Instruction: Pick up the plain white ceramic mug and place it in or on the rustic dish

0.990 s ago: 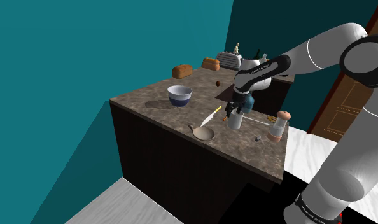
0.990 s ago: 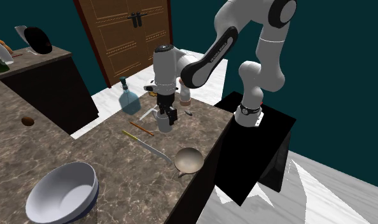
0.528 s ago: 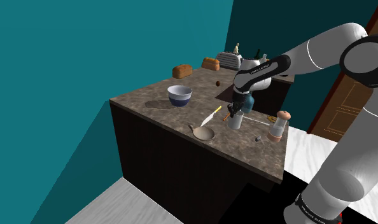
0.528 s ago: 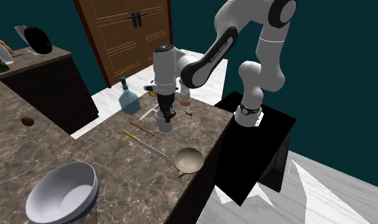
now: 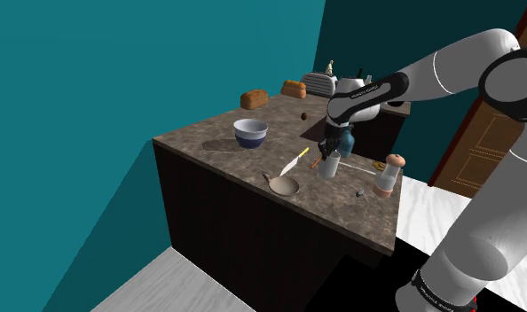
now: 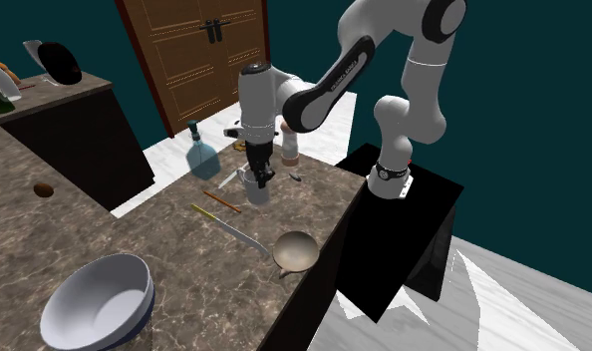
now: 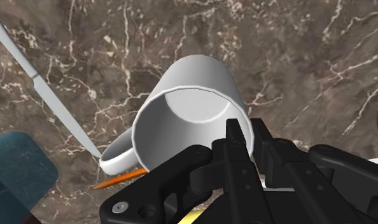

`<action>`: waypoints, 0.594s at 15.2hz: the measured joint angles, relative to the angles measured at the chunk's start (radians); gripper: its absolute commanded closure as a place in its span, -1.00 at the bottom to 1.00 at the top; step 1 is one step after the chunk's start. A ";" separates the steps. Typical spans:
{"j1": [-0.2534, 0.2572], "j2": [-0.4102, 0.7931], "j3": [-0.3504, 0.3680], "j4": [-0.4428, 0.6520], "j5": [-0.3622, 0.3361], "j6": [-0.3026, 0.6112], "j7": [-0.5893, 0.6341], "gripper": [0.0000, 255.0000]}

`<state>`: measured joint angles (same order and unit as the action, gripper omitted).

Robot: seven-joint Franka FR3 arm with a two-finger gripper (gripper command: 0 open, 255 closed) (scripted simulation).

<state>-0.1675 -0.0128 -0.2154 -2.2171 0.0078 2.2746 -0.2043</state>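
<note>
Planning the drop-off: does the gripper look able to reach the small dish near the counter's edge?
Probably yes. The gripper clasps the white mug by its rim, the dish sits close by, and only a flat knife and an orange pencil lie near the way.

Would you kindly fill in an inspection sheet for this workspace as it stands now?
Surface: brown marbled stone countertop on a dark cabinet.
Job's things: plain white mug, clasped at its rim; small tan handled dish, empty, near the counter's front edge.
Clutter: blue-and-white bowl; long knife; orange pencil; blue glass bottle; brown-topped white grinder; brown bread loaf and toaster further back.
Gripper: black two-finger gripper, shut on the mug's wall, one finger inside and one outside.
Cables: nothing seen.
Surroundings: teal walls; brown wooden double door; white floor.
</note>
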 measured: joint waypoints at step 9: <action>0.000 -0.055 0.002 0.059 -0.015 -0.112 0.010 1.00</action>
<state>-0.1673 -0.0675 -0.2138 -2.1581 -0.0070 2.1623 -0.1940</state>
